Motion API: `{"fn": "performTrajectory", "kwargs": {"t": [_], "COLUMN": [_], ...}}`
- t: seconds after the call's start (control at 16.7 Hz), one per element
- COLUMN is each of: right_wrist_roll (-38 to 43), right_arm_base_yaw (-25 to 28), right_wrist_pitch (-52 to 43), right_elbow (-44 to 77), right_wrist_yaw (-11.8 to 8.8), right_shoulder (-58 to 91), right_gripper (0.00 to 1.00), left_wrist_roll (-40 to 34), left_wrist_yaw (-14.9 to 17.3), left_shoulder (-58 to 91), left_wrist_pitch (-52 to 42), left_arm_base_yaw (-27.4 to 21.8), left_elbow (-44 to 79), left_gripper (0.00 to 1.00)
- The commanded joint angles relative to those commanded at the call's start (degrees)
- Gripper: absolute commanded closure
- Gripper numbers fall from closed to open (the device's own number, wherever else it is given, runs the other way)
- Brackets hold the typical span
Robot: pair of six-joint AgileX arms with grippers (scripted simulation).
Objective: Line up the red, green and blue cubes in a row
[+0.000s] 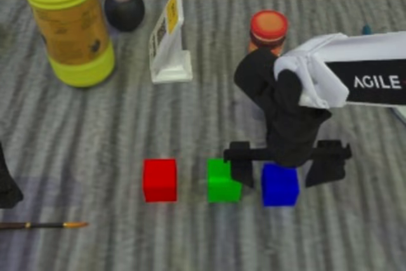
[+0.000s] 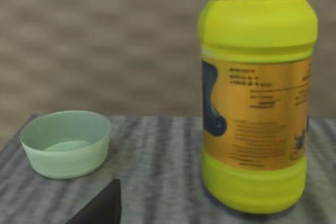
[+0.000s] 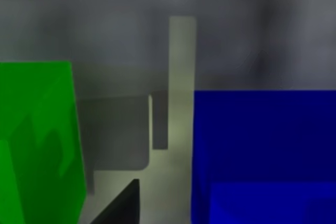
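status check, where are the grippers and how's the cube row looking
Right gripper open, straddling blue cube. Left gripper parked at table's left edge. Red cube, green cube, blue in a row. Nothing in the way.

Table [image 1: 209, 99]: grey, wavy-striped surface filling the scene. Far edge: blurred brownish-grey backdrop wall [image 2: 105, 35].
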Motion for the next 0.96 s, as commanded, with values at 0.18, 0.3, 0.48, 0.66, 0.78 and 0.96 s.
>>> {"fn": "performTrajectory", "kwargs": {"t": [0.18, 0.3, 0.48, 0.66, 0.78, 0.96], "right_wrist_roll": [0.0, 0.0, 0.0, 0.0, 0.0, -0.1], "right_arm_base_yaw": [0.0, 0.0, 0.1, 0.3, 0.4, 0.5], "right_wrist_pitch": [0.0, 0.0, -1.0, -6.6, -11.2, -14.4], "right_elbow": [0.0, 0.0, 0.8, 4.2, 6.8, 9.0], "right_wrist_yaw": [0.0, 0.0, 0.0, 0.1, 0.0, 0.0], "right_shoulder": [0.0, 0.0, -0.3, -2.2, -3.8, -5.4], "right_gripper": [0.00, 0.00, 0.00, 0.00, 0.00, 0.00], "left_wrist_roll": [0.0, 0.0, 0.0, 0.0, 0.0, 0.0], "left_wrist_yaw": [0.0, 0.0, 0.0, 0.0, 0.0, 0.0], "left_shoulder": [0.0, 0.0, 0.0, 0.0, 0.0, 0.0], "left_wrist_pitch": [0.0, 0.0, 0.0, 0.0, 0.0, 0.0], "left_arm_base_yaw": [0.0, 0.0, 0.0, 0.0, 0.0, 0.0], "left_elbow": [0.0, 0.0, 0.0, 0.0, 0.0, 0.0], "left_gripper": [0.00, 0.00, 0.00, 0.00, 0.00, 0.00]}}
